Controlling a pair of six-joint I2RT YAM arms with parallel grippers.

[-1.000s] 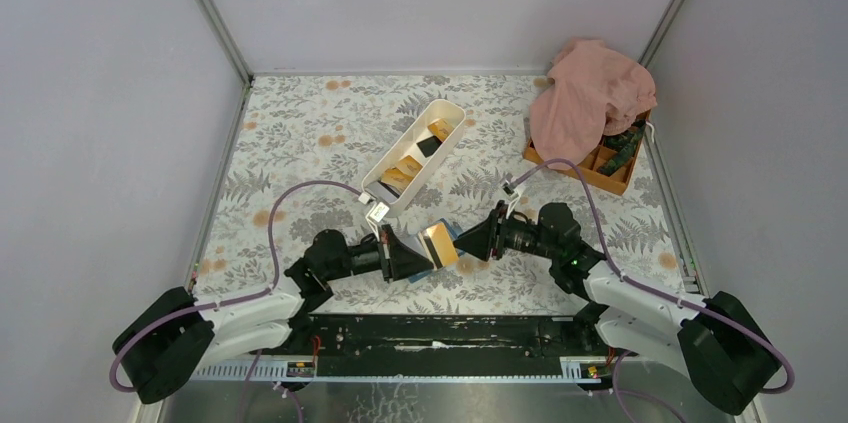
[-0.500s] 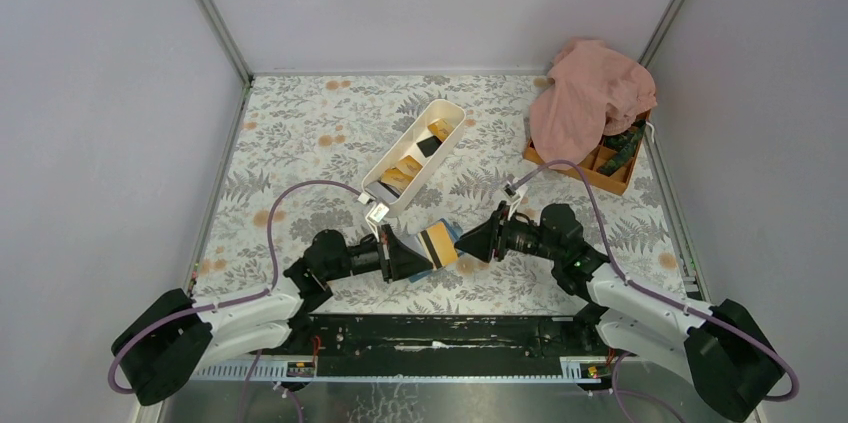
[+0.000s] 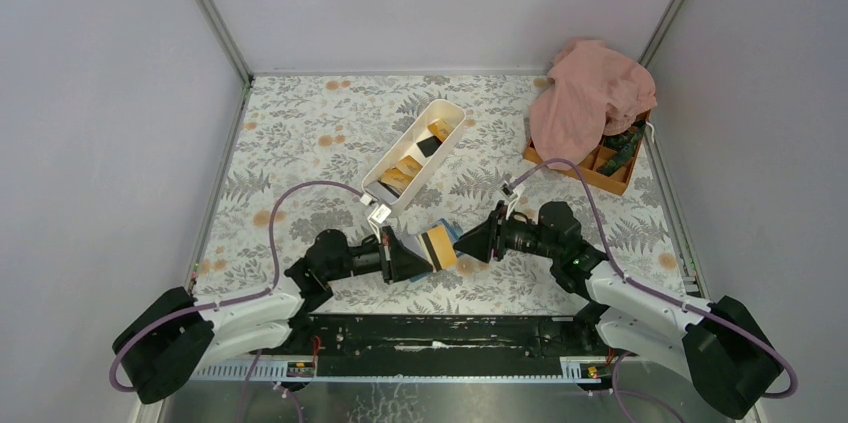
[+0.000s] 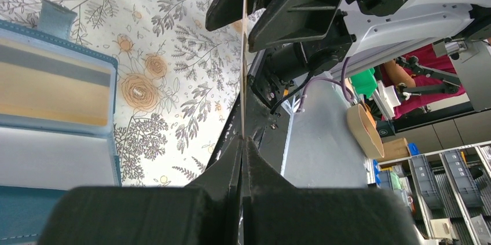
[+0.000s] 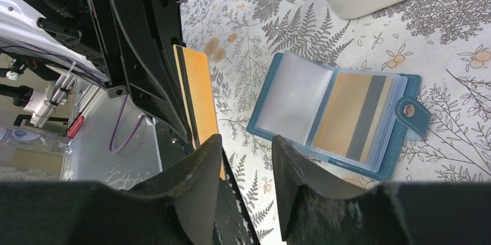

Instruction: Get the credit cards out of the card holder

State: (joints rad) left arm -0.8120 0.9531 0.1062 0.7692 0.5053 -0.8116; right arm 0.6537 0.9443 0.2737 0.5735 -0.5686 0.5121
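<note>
Floral tablecloth (image 3: pixel 300 133), grey walls (image 3: pixel 440 3), card holder (image 5: pixel 336 114)

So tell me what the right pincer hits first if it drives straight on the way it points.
The orange card clamped in the left pincer: its free end stands at the open jaws of the right pincer and would likely pass between them. Depth is unclear.
</note>
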